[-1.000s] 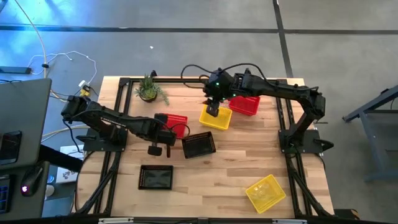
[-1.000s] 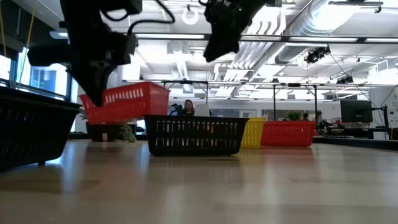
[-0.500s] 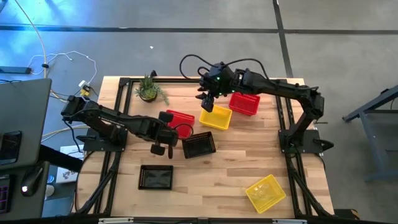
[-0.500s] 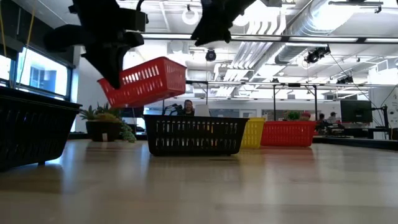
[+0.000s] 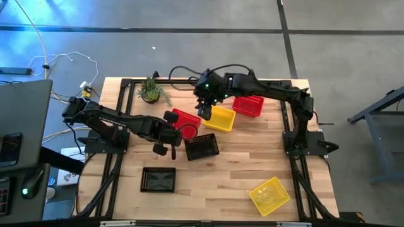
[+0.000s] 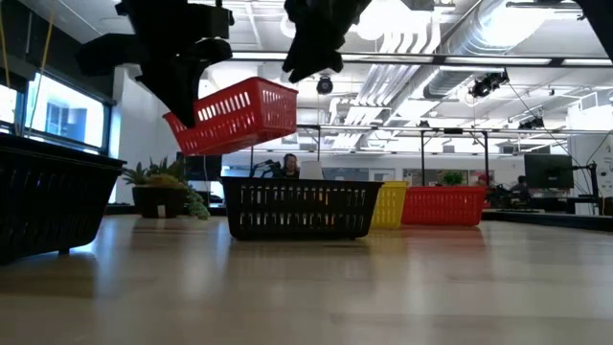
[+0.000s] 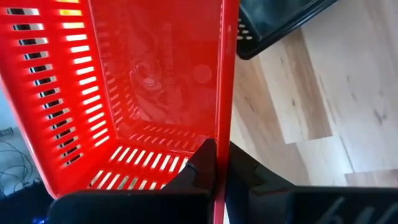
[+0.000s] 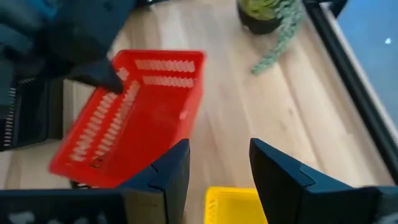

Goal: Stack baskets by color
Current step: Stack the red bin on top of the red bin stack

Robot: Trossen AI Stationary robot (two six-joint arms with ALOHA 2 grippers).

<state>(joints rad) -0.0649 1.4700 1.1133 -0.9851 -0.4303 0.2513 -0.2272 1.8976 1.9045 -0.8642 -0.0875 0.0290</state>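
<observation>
My left gripper [image 5: 172,133] is shut on a red basket [image 5: 184,121], held tilted in the air left of centre [image 6: 239,115]. My right gripper [image 5: 205,108] hovers open beside it, over the left edge of a yellow basket [image 5: 219,118], and touches nothing [image 8: 217,168]. A second red basket [image 5: 248,105] sits on its base at the far right. One black basket [image 5: 202,147] rests mid-table, another [image 5: 158,180] near the front left. A second yellow basket [image 5: 269,194] sits at the front right. My left gripper pinches a side wall of the red basket [image 7: 219,134] close to a corner, with one finger [image 7: 202,165] inside and the other [image 7: 245,174] outside. The fingers slant down onto the rim from above. The basket is lifted clear of the table and tilted, its free end higher [image 6: 283,96].
A small potted plant [image 5: 151,91] stands at the far left of the table. Black frame rails run along the table's left and right edges [image 5: 287,120]. Bare wood lies open at the front centre [image 5: 214,183].
My left gripper has risen and rolled, carrying the red basket higher and a little toward the table's right; the basket now tilts with its free end up. My right gripper has shifted to the left edge of the yellow basket, moving toward the table's left and the held red basket, still open.
</observation>
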